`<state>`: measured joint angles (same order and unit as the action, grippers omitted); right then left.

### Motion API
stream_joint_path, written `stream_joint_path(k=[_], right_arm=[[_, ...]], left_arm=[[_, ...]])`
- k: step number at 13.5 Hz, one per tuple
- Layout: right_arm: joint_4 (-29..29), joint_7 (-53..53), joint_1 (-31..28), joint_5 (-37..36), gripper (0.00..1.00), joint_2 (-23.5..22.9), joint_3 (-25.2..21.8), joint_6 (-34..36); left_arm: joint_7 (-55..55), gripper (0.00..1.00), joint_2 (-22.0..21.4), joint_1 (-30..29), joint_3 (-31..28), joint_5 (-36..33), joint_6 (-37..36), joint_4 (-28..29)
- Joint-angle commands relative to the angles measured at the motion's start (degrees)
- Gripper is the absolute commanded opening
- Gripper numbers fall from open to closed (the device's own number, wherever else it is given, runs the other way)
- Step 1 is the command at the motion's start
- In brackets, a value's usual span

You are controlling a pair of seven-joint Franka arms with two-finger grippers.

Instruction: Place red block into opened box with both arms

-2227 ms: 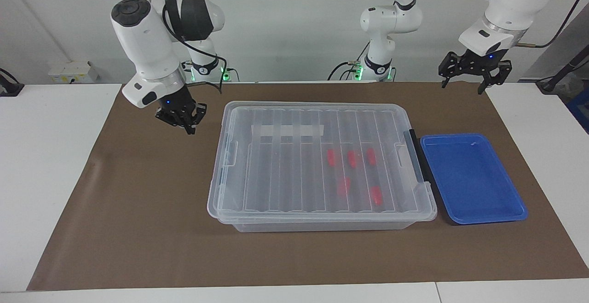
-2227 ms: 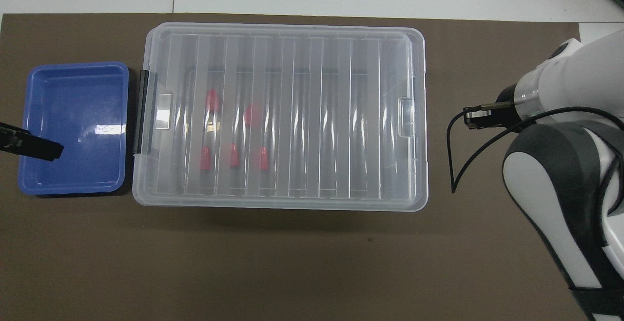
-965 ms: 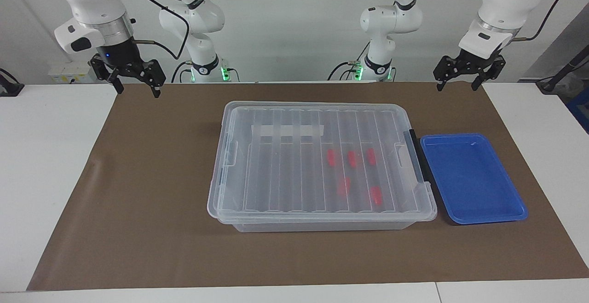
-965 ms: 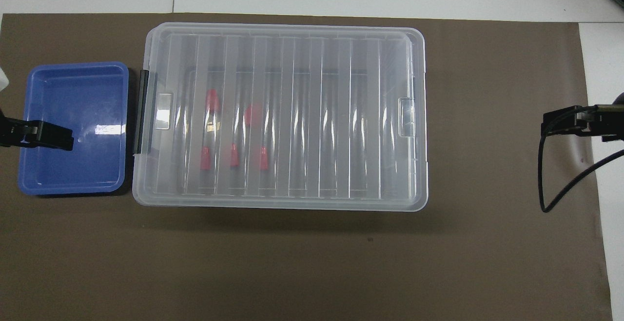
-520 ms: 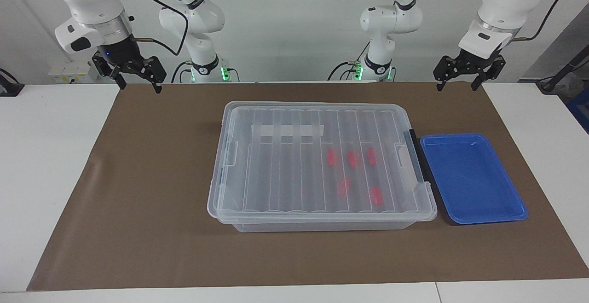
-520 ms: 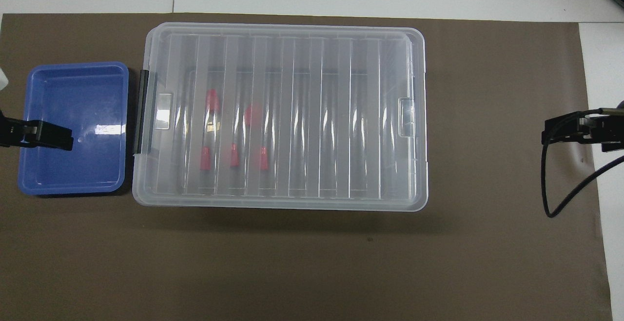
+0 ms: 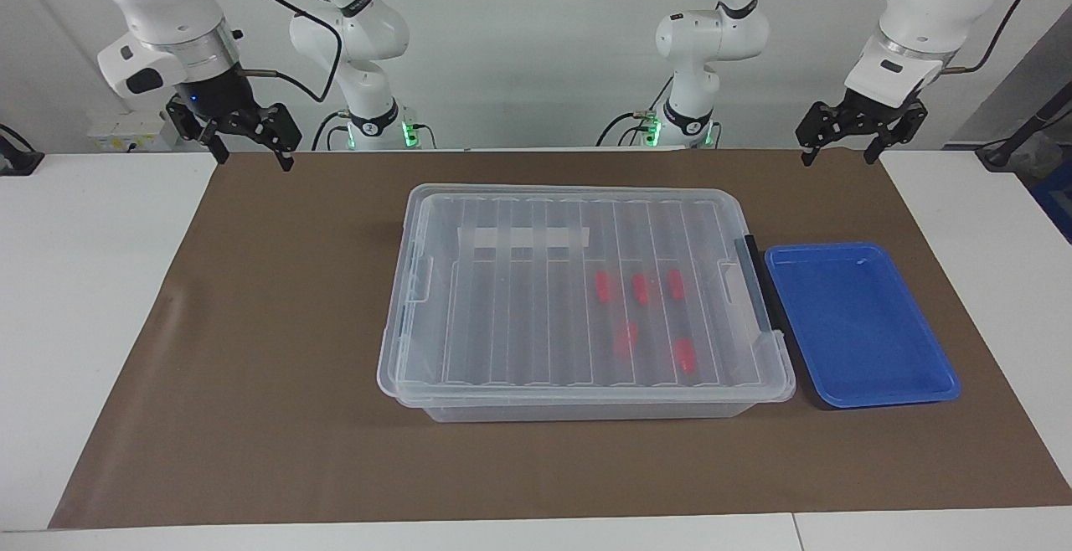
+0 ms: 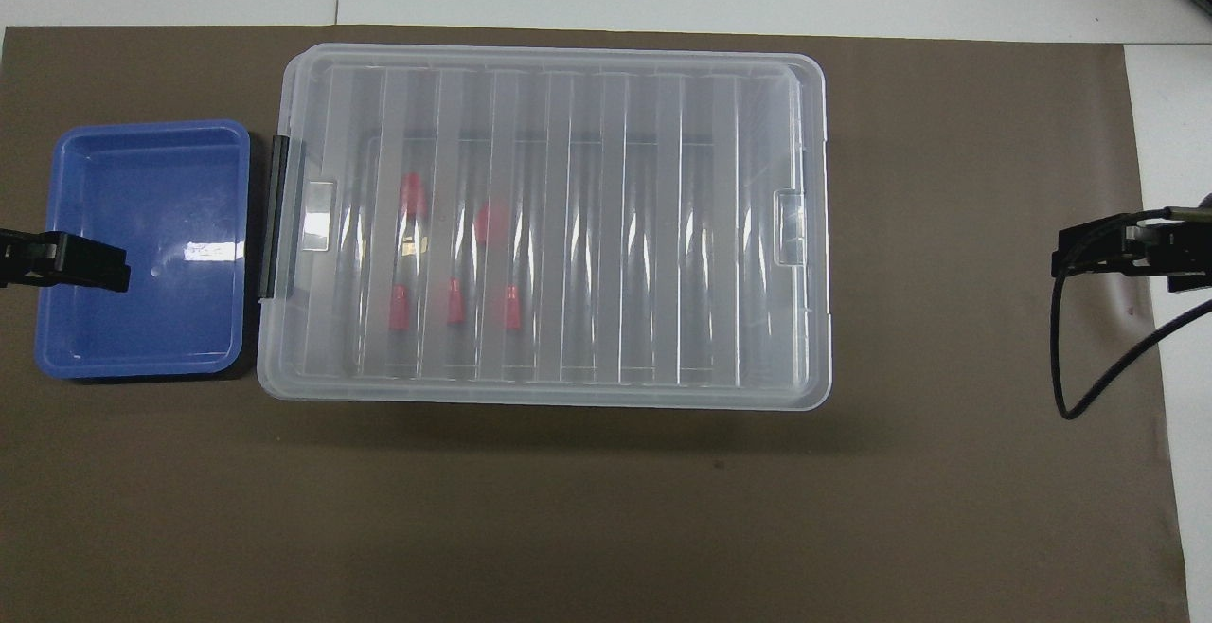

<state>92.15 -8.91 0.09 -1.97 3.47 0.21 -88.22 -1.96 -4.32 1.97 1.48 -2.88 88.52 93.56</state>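
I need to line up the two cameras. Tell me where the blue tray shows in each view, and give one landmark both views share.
Facing view: the blue tray sits at the right of the picture, beside the box, at the left arm's end of the table.
Overhead view: the blue tray sits at the left edge of the picture, beside the box.
Shared landmark: the box's black end handle, on the end that faces the tray.

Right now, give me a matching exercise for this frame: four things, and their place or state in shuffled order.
Things:
1. red blocks
2. blue tray
3. lid
4. left gripper

States:
A. open, holding nothing
B. beside the box, toward the left arm's end
C. inside the box
D. on the box

Pairs: 1-C, 2-B, 3-D, 4-A
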Motion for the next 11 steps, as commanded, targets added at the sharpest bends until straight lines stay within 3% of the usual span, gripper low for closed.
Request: stream_joint_path(k=[1, 11], right_arm=[[0.6, -0.6, -0.8, 1.2, 1.00, 0.2, 0.7, -0.3], [0.8, -0.8, -0.4, 1.2, 1.00, 0.2, 0.7, -0.2]], left_arm=[[0.7, 1.00, -1.7, 0.0, -0.1, 0.2, 0.5, 2.0], [0.7, 1.00, -1.7, 0.0, -0.1, 0.2, 0.5, 2.0]])
